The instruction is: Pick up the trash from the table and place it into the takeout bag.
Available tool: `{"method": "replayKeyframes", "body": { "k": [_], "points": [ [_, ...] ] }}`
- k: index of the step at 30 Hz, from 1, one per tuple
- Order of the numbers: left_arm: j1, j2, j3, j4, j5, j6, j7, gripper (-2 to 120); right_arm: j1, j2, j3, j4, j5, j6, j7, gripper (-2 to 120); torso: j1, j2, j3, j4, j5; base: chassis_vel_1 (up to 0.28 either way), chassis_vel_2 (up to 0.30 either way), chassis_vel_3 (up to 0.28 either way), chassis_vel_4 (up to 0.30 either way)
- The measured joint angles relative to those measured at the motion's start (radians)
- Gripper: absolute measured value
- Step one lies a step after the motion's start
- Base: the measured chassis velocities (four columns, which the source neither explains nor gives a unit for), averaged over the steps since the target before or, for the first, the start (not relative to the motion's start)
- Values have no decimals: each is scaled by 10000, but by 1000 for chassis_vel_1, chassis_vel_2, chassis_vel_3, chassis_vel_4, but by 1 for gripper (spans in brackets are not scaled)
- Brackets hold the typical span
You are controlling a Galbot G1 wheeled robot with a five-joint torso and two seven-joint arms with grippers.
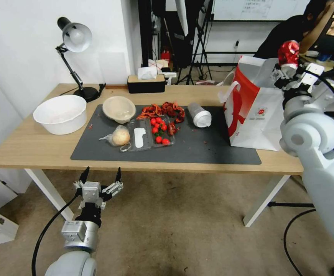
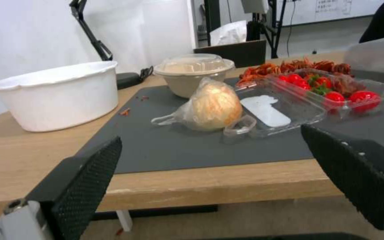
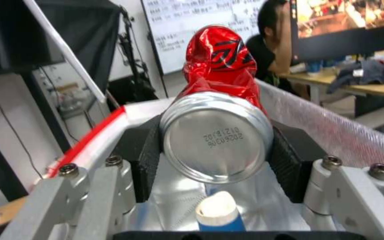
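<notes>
Upper right of the frame, the right end effector [image 1: 288,69] opens around the crushed red can [image 1: 288,53] above the tall white paper takeout bag's [image 1: 255,115] open rim; lower left, the left end effector [image 1: 101,175] hangs apart below the light-wood bench [image 1: 28,145] edge.

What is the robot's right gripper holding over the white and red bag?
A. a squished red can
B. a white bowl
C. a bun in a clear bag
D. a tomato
A: the right gripper is opening around the crushed red can, pads on both sides, above the open takeout bag.
</notes>
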Motion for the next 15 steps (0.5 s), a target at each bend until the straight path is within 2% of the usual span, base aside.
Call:
{"method": "replayKeyframes", "body": {
  "k": [2, 4, 5, 7, 8, 10, 12, 14, 15],
  "points": [
    [1, 0, -3, -3, 0, -1, 0, 100, 40, 25, -20, -43, 26, -70, 61, 53, 0, 0, 0, -1, 0, 0, 0, 0, 0],
    [3, 2, -19, -4, 3, -9, 0, 100, 137, 119, -53, -148, 49, -210, 146, 67, -1, 0, 0, -1, -1, 0, 0, 0, 0],
    [3, 2, -19, -4, 3, -9, 0, 100, 137, 119, -53, -148, 49, -210, 146, 67, -1, 0, 0, -1, -1, 0, 0, 0, 0],
    [-8, 2, -21, 7, 4, -11, 0, 100, 183, 156, -64, -182, 48, -265, 155, 77, 0, 0, 0, -1, -1, 0, 0, 0, 0],
    [-8, 2, -21, 7, 4, -11, 0, 100, 183, 156, -64, -182, 48, -265, 155, 77, 0, 0, 0, -1, -1, 0, 0, 0, 0],
    [-29, 2, -21, 21, 4, -11, 0, 100, 232, 169, -64, -209, 47, -238, 143, 85, 0, 0, 0, -1, 0, 0, 0, 0, 0],
    [-36, 2, -22, 24, 4, -11, 0, 100, 249, 172, -64, -214, 58, -170, 110, 86, 0, 0, 0, -1, 0, 0, 0, 0, 0],
    [-62, 4, -23, 41, 3, -10, 0, 100, 294, 162, -29, -151, 246, 431, -340, 98, 0, 0, 0, -1, 0, 0, 0, 0, 0],
    [-62, 4, -23, 41, 3, -10, 0, 100, 294, 162, -29, -151, 246, 431, -340, 98, 0, 0, 0, -1, 0, 0, 0, 0, 0]
  ]
}}
